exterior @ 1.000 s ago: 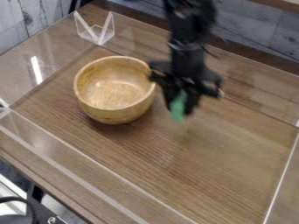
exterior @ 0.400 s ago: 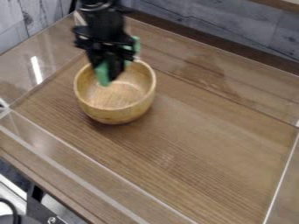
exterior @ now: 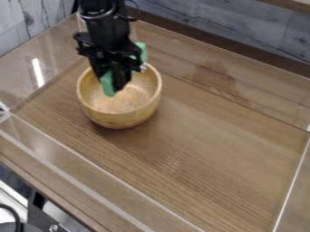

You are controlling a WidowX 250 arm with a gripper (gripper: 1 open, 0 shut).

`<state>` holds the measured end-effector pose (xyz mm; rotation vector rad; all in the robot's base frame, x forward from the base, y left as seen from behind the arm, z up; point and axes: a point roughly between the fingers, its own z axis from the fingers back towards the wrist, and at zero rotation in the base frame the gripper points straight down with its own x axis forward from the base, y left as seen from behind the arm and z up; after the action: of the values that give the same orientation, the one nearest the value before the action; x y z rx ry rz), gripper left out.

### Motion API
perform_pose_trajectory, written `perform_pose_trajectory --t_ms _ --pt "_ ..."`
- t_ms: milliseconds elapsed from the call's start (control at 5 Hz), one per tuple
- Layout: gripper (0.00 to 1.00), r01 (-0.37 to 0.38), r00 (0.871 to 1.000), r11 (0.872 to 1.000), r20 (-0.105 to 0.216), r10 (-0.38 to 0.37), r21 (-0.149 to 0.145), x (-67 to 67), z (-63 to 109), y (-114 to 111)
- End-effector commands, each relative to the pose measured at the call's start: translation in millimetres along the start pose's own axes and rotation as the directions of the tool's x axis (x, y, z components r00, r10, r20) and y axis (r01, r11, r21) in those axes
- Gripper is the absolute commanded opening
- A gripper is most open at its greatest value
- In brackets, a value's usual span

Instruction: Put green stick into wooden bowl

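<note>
- One arm [exterior: 101,14]: black, reaching down from the top edge, wrist vertical.
- End effector [exterior: 111,74]: pointing straight down over the bowl, clamped on the stick.
- Stick [exterior: 112,82]: green, held at a slant above the bowl's hollow.
- Bowl [exterior: 119,113]: wooden, upright on the tabletop [exterior: 218,127].

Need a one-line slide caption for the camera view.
Black gripper shut on the light-green rectangular stick, holding it at a slant over the round light-wood bowl on the wood-grain table.
</note>
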<state>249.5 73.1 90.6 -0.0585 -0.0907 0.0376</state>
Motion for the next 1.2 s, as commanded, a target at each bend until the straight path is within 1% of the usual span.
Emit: perform_pose_trajectory --t_ms 0,200,400,1000 --pt "0.0 0.0 0.998 1.0 0.058 -0.002 0.028 10.6 6.5 10" --pt "0.0 -0.006 0.998 0.999 0.058 0.004 0.037 12.7 0.6 19" --pt "0.0 -0.004 0.998 0.999 0.06 0.002 0.043 13.9 -4.2 22" --pt "0.0 0.004 0.998 0.998 0.058 -0.007 0.055 14.1 -13.5 22"
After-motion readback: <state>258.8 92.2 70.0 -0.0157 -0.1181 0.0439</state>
